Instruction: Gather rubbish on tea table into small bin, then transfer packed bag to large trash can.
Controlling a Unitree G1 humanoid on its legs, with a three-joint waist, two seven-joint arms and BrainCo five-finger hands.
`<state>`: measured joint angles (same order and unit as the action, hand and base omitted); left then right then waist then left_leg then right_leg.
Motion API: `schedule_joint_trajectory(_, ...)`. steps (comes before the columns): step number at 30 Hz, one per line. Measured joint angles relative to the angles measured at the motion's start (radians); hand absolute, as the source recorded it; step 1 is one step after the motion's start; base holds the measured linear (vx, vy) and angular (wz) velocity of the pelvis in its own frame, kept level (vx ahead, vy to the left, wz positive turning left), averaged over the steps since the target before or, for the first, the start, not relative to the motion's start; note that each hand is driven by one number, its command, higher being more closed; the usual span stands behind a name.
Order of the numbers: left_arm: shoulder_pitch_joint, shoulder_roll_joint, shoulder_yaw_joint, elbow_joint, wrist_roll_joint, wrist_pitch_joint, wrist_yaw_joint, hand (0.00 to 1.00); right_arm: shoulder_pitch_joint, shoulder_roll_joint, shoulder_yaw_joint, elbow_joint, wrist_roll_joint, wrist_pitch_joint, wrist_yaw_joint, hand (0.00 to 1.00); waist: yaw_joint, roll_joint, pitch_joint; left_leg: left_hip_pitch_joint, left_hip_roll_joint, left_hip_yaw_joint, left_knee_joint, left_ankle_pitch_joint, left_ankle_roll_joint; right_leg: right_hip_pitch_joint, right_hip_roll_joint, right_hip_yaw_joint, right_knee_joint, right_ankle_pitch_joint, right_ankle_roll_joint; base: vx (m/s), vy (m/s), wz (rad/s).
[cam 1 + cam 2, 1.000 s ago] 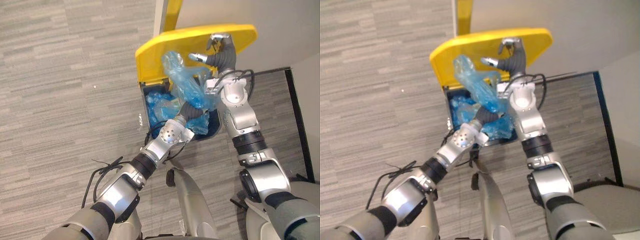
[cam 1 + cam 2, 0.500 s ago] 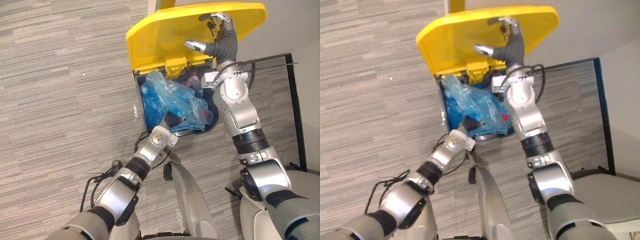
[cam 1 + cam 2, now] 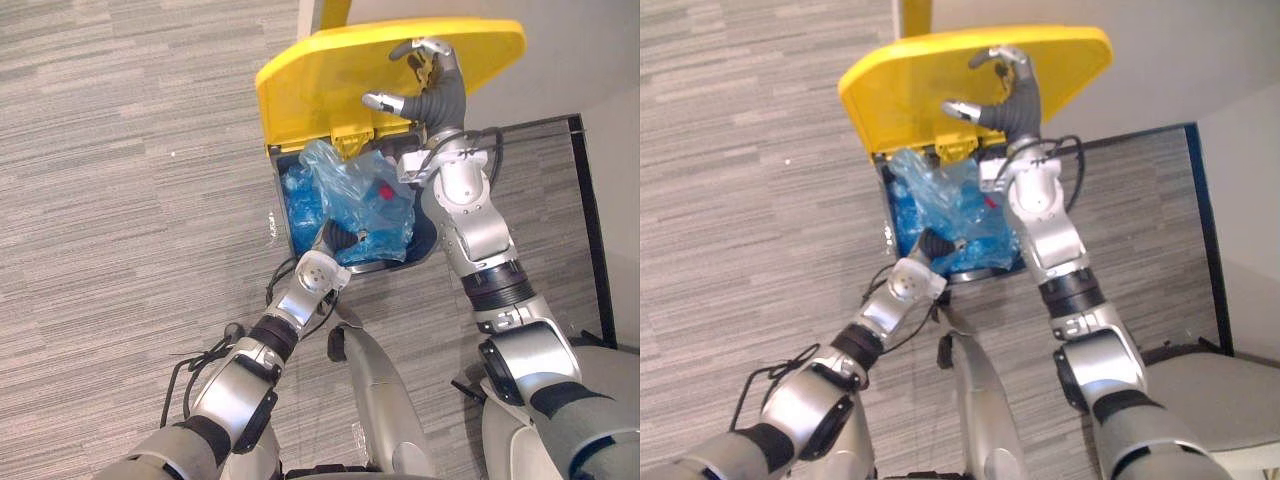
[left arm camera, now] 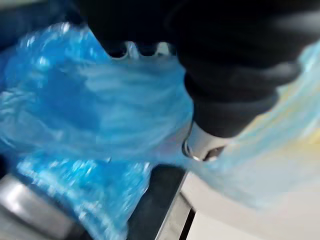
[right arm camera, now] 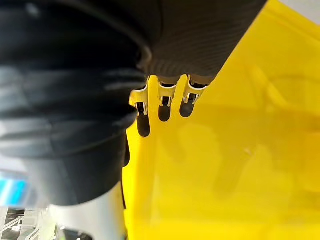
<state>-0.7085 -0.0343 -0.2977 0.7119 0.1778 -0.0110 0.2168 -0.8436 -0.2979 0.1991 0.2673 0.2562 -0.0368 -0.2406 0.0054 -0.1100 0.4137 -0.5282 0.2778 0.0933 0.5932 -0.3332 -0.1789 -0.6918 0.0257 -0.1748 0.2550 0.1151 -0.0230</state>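
My right robot hand (image 3: 425, 88) is edge-on at the underside of the yellow lid (image 3: 320, 85) and props it up. Its fingers (image 5: 161, 95) are curved and loosely spread, with the thumb out to the left, and they grip nothing. The lid's far edge is close to the top of the head views. A yellow upright (image 3: 335, 18) behind it is cut off there.

The blue bag (image 3: 358, 200) sits in the mouth of the large trash can (image 3: 390, 263), bulging above the rim and just below the lid's hinge. A red spot (image 3: 383, 191) shows through the plastic, but I can't make out what it is. There is more blue plastic (image 3: 300, 200) lower on the left inside the can. It could be a liner or part of the same bag, I can't tell which.

My left robot hand (image 3: 338, 241) is at the near edge of the can, pushed in under the bag. Its silver wrist is clear, its dark cover only partly. In the left wrist view the blue film is smeared across the fingers, so I can't tell whether they are pinching the bag or loose. The can's inside floor is hidden by the bag.

The can stands on the grey carpet floor (image 3: 130, 200), with a pale wall (image 3: 580, 50) far right.
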Motion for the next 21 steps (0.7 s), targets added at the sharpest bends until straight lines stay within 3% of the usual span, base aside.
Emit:
schedule_joint_trajectory(7, 0.152, 0.021, 0.009, -0.115, 0.008, 0.0, 0.016, 0.0, 0.209, 0.049, -0.047, -0.036, -0.063, -0.003, 0.029, 0.0, 0.04, 0.007, -0.004, 0.098, -0.023, 0.007, -0.062, 0.024, 0.028, 0.088, -0.03, -0.013, -0.005, -0.018, 0.017, -0.02, -0.013, 0.16)
schedule_joint_trajectory(11, 0.244, 0.045, 0.039, -0.131, -0.006, 0.0, 0.007, 0.0, 0.311, 0.102, -0.079, -0.003, -0.107, -0.002, 0.048, 0.0, 0.046, 0.017, -0.013, 0.164, -0.043, 0.007, -0.114, 0.046, 0.032, 0.139, -0.045, -0.014, -0.017, -0.024, 0.025, 0.02, -0.002, 0.11)
schedule_joint_trajectory(16, 0.377, 0.098, 0.057, -0.15, -0.027, -0.011, -0.035, 0.0, 0.427, 0.129, -0.085, 0.12, -0.143, 0.008, 0.071, 0.0, 0.05, 0.048, -0.053, 0.237, -0.066, 0.008, -0.159, 0.058, 0.041, 0.194, -0.062, -0.012, -0.018, -0.037, 0.043, 0.04, 0.012, 0.05)
schedule_joint_trajectory(21, 0.54, 0.153, 0.154, -0.106, -0.1, -0.029, -0.094, 0.0, 0.524, 0.178, -0.116, 0.203, -0.179, 0.011, 0.098, 0.0, 0.051, 0.049, -0.066, 0.319, -0.085, 0.01, -0.173, 0.057, 0.043, 0.262, -0.076, -0.003, -0.013, -0.047, 0.053, 0.02, 0.017, 0.0)
